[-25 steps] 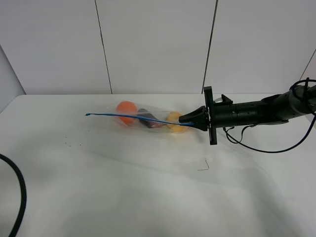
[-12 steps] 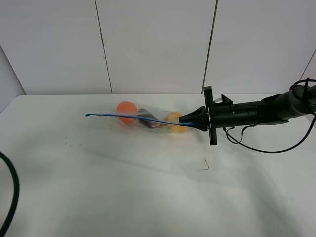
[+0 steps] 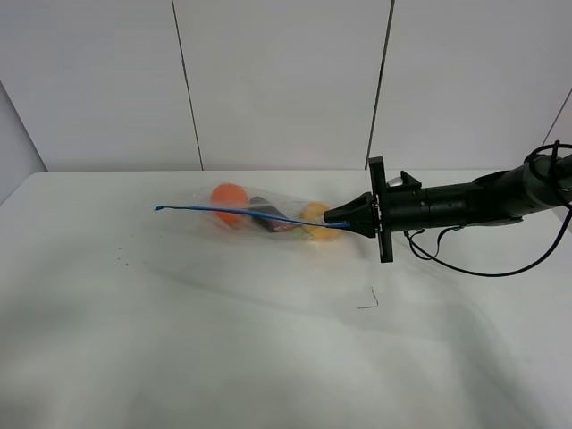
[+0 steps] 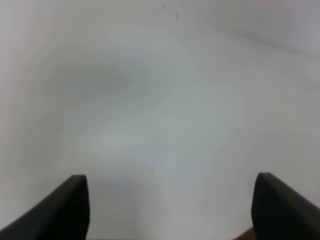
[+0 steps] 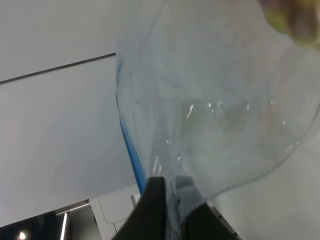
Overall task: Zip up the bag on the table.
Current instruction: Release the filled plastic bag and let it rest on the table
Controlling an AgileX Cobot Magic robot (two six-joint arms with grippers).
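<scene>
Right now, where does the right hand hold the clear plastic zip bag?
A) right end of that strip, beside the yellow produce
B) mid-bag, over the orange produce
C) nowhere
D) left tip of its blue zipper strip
A: in the high view the right hand shuts on the right end of the blue zipper strip of the clear plastic zip bag, next to the yellow produce.

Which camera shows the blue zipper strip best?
Exterior high: the blue zipper strip of the clear plastic bag shows end to end. Right wrist catches only a short stretch beside the right tool; left wrist shows none.
</scene>
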